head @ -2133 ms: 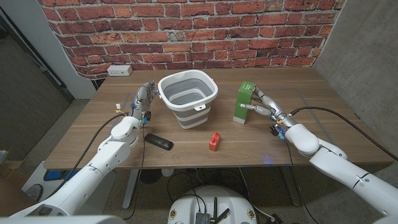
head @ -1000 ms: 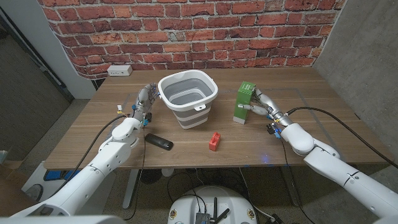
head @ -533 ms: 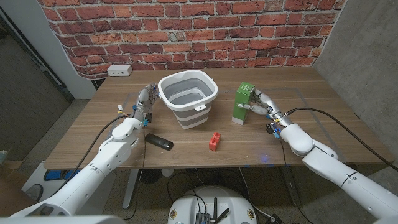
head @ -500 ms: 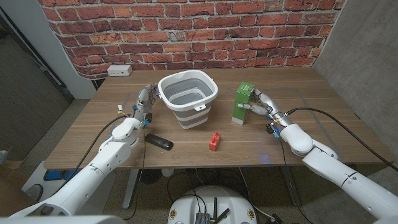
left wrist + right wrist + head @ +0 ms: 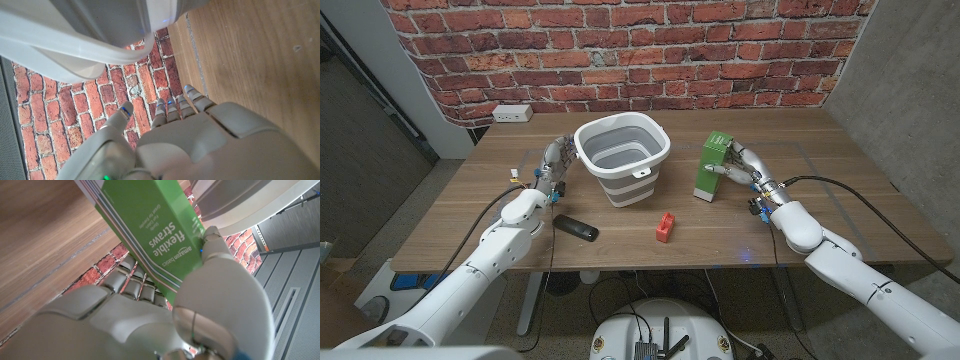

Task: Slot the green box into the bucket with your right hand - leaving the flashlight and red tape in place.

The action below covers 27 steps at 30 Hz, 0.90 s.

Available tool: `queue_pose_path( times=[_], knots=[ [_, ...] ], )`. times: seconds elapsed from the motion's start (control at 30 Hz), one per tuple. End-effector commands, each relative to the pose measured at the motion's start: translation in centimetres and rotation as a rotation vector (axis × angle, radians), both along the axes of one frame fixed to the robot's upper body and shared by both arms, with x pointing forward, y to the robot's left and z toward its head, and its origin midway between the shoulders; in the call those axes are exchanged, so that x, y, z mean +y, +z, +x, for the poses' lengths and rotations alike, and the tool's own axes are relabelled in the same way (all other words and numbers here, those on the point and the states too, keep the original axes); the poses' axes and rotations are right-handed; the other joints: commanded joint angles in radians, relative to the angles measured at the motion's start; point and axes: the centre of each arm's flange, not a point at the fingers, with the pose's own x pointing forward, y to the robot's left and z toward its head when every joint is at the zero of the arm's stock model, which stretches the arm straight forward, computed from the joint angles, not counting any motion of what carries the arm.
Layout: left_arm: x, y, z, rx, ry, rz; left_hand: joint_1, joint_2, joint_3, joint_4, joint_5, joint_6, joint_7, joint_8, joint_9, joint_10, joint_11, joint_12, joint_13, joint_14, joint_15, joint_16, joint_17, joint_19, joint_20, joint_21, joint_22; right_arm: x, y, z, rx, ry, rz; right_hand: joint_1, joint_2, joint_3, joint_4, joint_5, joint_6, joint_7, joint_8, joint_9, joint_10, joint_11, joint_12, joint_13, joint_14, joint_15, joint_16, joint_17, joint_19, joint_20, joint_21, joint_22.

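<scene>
The green box [image 5: 712, 166] stands upright on the table right of the white collapsible bucket [image 5: 623, 178]. My right hand [image 5: 741, 168] grips it from its right side. In the right wrist view the thumb [image 5: 214, 244] presses on the printed face of the green box [image 5: 145, 225], the other fingers lie behind it, and the bucket [image 5: 245, 202] is just beyond. A black flashlight [image 5: 576, 228] and the red tape [image 5: 665, 227] lie in front of the bucket. My left hand [image 5: 552, 163] stands beside the bucket's left wall with fingers extended, holding nothing.
A white power outlet box [image 5: 512, 114] sits at the table's back left by the brick wall. In the left wrist view the left hand [image 5: 200, 140] is close to the bucket's rim [image 5: 90, 55]. Bare wood lies right of the box.
My right arm has edged slightly left, closer around the green box, which has barely shifted. The left arm, flashlight and red tape have not moved.
</scene>
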Motion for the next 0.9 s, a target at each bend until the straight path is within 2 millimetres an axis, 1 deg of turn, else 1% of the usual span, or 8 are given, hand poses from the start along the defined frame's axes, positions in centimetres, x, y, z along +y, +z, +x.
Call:
queue_pose_path(
  times=[0.03,0.1,0.13,0.43,0.53,0.67,0.73,0.9],
  knots=[
    [-0.2,-0.2,0.0,0.006,-0.003,0.0,-0.014,0.065,0.005,0.002,0.0,0.009,0.003,0.004,0.003,0.009,0.006,0.003,0.003,0.005,-0.003,-0.003,0.001,0.006,-0.013,0.006,0.006,-0.4,0.6,-0.8,-0.039,-0.004,0.051,0.017,0.003,0.007,0.0,0.0,0.028,0.008,0.011,0.006,0.029,-0.012,0.009,0.01,0.02,-0.064,0.014,0.008,0.015,0.003,0.003,0.003],
    [-0.2,-0.3,0.0,0.002,-0.005,-0.004,-0.014,0.065,0.005,0.002,0.0,0.009,0.003,0.004,0.003,0.008,0.005,0.002,0.003,0.005,-0.003,-0.003,0.001,0.006,-0.012,0.006,0.006,-0.5,0.7,-0.9,-0.042,0.0,0.055,0.023,0.006,0.007,0.0,0.0,0.041,0.007,0.019,0.008,0.048,-0.013,0.017,0.015,0.034,-0.067,0.024,0.015,0.026,0.001,0.003,0.003],
    [-0.2,-0.3,0.0,0.001,-0.007,-0.005,-0.014,0.065,0.006,0.002,0.0,0.009,0.003,0.004,0.003,0.009,0.005,0.002,0.003,0.005,-0.003,-0.003,0.001,0.006,-0.012,0.006,0.006,-0.5,0.8,-1.0,-0.046,0.002,0.053,0.024,0.006,0.007,0.0,0.0,0.043,0.008,0.021,0.009,0.047,-0.013,0.017,0.016,0.033,-0.068,0.025,0.017,0.027,0.0,0.003,0.003],
    [-0.4,-0.4,0.0,0.004,-0.01,-0.003,-0.015,0.064,0.008,0.0,0.0,0.013,0.003,0.005,0.003,0.009,0.006,0.002,0.003,0.004,-0.002,-0.004,0.001,0.006,-0.011,0.006,0.006,-0.9,2.1,-1.6,-0.064,0.019,0.062,0.02,0.006,0.003,0.005,0.0,0.037,0.01,0.022,0.011,0.048,-0.01,0.018,0.023,0.035,-0.063,0.032,0.027,0.032,0.003,0.0,0.004],
    [-0.4,-0.4,0.0,0.003,-0.011,-0.005,-0.015,0.064,0.009,0.0,0.0,0.013,0.004,0.005,0.003,0.009,0.008,0.001,0.003,0.004,-0.001,-0.004,0.001,0.005,-0.011,0.006,0.006,-1.0,2.7,-1.9,-0.072,0.024,0.06,0.019,0.008,0.002,0.006,0.0,0.043,0.009,0.027,0.012,0.054,-0.013,0.021,0.027,0.045,-0.064,0.04,0.032,0.038,0.004,0.0,0.004],
    [-0.4,-0.3,-0.1,-0.002,-0.007,-0.006,-0.015,0.064,0.009,-0.001,0.0,0.014,0.003,0.005,0.003,0.008,0.007,0.001,0.003,0.004,-0.001,-0.004,0.001,0.005,-0.01,0.006,0.006,-1.1,3.4,-2.3,-0.077,0.03,0.054,0.018,0.01,0.0,0.007,0.002,0.063,0.012,0.038,0.014,0.076,-0.008,0.031,0.034,0.059,-0.062,0.052,0.042,0.047,0.006,-0.001,0.005],
    [-0.4,-0.3,-0.1,-0.005,-0.007,-0.005,-0.015,0.064,0.01,-0.001,0.0,0.014,0.002,0.005,0.003,0.009,0.008,0.001,0.003,0.004,-0.002,-0.004,0.001,0.005,-0.01,0.006,0.006,-1.2,3.7,-2.5,-0.079,0.036,0.061,0.019,0.012,0.0,0.008,0.003,0.068,0.012,0.041,0.015,0.077,-0.01,0.032,0.037,0.063,-0.068,0.057,0.047,0.056,0.005,0.001,0.005],
    [-0.5,-0.3,-0.2,-0.008,-0.006,-0.006,-0.015,0.064,0.011,-0.002,0.0,0.014,0.003,0.004,0.004,0.009,0.007,0.001,0.003,0.005,-0.001,-0.005,0.001,0.005,-0.011,0.006,0.006,-1.6,4.4,-3.1,-0.079,0.047,0.068,0.02,0.013,-0.001,0.007,0.004,0.072,0.014,0.044,0.016,0.084,-0.009,0.035,0.041,0.068,-0.065,0.063,0.053,0.059,0.006,0.0,0.005]
  ],
)
